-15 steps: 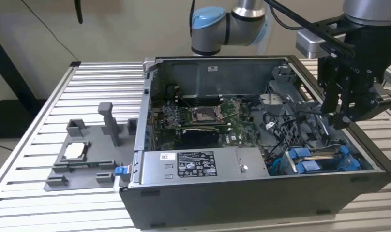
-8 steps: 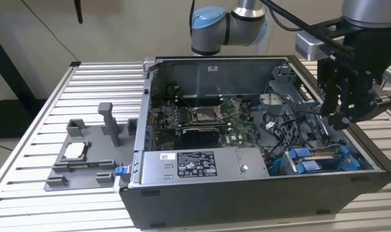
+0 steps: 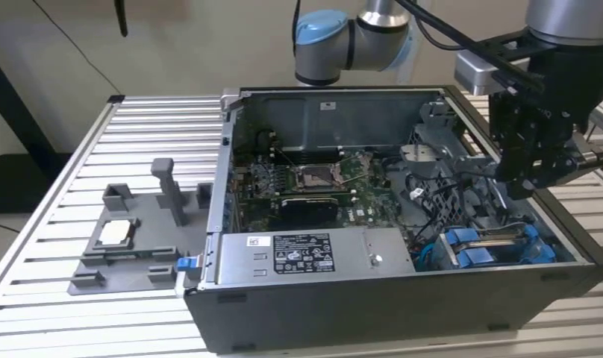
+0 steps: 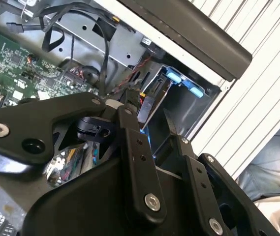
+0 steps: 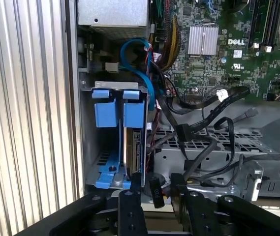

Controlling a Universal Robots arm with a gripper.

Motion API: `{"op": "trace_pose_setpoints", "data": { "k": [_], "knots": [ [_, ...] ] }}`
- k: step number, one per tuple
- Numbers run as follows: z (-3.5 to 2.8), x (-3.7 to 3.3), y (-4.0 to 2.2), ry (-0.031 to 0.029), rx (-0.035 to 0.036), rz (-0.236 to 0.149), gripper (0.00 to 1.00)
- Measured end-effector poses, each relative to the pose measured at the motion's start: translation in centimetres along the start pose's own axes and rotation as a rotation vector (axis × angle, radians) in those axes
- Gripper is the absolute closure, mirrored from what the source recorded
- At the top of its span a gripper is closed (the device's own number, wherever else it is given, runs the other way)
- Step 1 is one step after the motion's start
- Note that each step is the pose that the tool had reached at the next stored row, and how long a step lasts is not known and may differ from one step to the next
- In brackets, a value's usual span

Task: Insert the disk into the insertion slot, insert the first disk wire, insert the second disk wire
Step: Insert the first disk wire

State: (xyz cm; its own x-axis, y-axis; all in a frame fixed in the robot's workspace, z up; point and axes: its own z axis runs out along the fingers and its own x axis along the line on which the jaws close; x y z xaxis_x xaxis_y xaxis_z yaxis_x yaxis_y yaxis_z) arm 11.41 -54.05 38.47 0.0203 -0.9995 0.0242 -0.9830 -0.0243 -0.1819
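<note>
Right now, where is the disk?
The disk stands on edge inside the slot, in the case's near corner on the exterior view's right, just right of the power supply.

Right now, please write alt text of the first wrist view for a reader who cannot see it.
The disk, in its blue carrier, stands on edge inside the insertion slot at a corner of the open computer case. The pincer hangs near its end, among loose black cables, the green motherboard beyond.
</note>
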Motion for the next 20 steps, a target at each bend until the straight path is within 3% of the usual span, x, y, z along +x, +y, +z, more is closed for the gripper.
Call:
{"op": "trace_pose_setpoints", "data": {
  "k": [2,5,9,11,13,15,18,20],
  "knots": [
    [-0.07,0.03,0.00,-0.0010,-0.0039,0.000,0.62],
    [-0.10,0.05,-0.03,-0.0109,-0.0028,0.002,0.62],
    [-0.17,0.04,-0.04,-0.0109,-0.0029,0.002,0.62],
    [-0.51,0.04,-0.09,-0.0109,-0.0008,0.001,0.62],
    [-0.62,0.01,-0.06,-0.0101,0.0111,-0.002,0.62],
    [-0.66,-0.09,0.11,-0.0052,0.0315,-0.003,0.62],
    [-0.67,-0.13,0.20,-0.0040,0.0346,-0.003,0.62],
    [-0.58,-0.15,0.23,0.0002,0.0349,-0.004,0.62]
  ]
}}
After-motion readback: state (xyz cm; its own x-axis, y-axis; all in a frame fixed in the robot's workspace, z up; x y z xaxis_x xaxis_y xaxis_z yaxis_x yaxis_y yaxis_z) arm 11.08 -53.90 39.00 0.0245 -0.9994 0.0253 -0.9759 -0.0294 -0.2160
